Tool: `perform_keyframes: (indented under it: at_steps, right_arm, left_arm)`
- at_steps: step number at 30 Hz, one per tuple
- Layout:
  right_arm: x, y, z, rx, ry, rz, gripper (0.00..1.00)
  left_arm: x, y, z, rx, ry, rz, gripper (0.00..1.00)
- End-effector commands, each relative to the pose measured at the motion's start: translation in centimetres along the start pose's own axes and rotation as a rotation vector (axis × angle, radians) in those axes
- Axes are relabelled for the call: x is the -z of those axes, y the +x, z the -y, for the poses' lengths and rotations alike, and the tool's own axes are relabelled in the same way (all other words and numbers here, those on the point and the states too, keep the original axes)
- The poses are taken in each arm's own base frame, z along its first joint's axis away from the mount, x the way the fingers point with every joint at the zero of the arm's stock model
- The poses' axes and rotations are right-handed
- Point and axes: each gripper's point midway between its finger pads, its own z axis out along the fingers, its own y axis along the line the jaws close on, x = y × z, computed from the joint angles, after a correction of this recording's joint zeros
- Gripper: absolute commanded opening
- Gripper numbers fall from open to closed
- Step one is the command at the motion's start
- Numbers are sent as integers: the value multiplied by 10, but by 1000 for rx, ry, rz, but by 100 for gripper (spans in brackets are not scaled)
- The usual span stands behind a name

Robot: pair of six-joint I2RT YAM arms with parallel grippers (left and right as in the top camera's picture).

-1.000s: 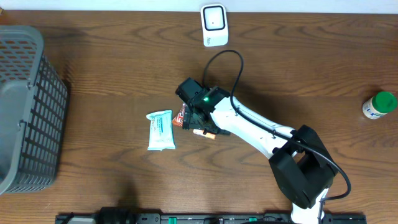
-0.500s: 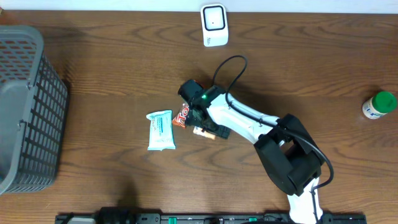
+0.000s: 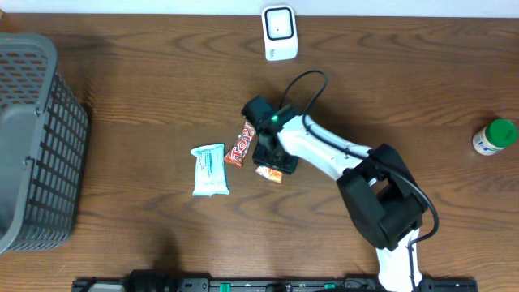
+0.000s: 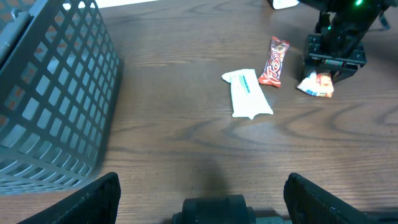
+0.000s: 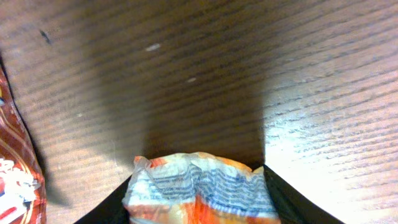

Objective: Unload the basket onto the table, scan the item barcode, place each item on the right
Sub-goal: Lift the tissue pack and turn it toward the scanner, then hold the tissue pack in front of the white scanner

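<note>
Candy bar beside orange packet

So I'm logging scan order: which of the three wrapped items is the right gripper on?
The orange-and-white packet, between the fingers of the right gripper; the red bar and white-and-teal packet lie apart, untouched.

Bright, soft shadows (close-up slightly blurred)
</note>
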Motion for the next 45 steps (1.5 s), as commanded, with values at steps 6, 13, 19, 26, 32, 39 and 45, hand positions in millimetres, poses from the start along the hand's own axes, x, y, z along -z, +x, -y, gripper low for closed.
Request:
perform_keyframes:
  at_steps: [6, 13, 19, 26, 32, 39, 45]
  right_arm:
    - [64, -4, 6, 185, -189, -209, 50]
    - [94, 9, 32, 264, -267, -391, 52]
    - [99, 10, 49, 254, -257, -442, 40]
    - [118, -2, 29, 288, -324, -381, 22]
    - [177, -47, -9, 421, -432, -121, 34]
    - [230, -159, -17, 434, -237, 480, 30]
    - [241, -237, -34, 450, -108, 855, 28]
  left_arm:
    - [0, 1, -1, -12, -5, 0, 84]
    - [0, 1, -1, -12, -5, 0, 84]
    - [0, 1, -1, -12, -5, 0, 84]
    - [0, 1, -1, -12, -5, 0, 84]
    - [0, 1, -1, -12, -5, 0, 84]
    - [0, 1, -1, -12, -5, 0, 84]
    - [0, 1, -1, -12, -5, 0, 84]
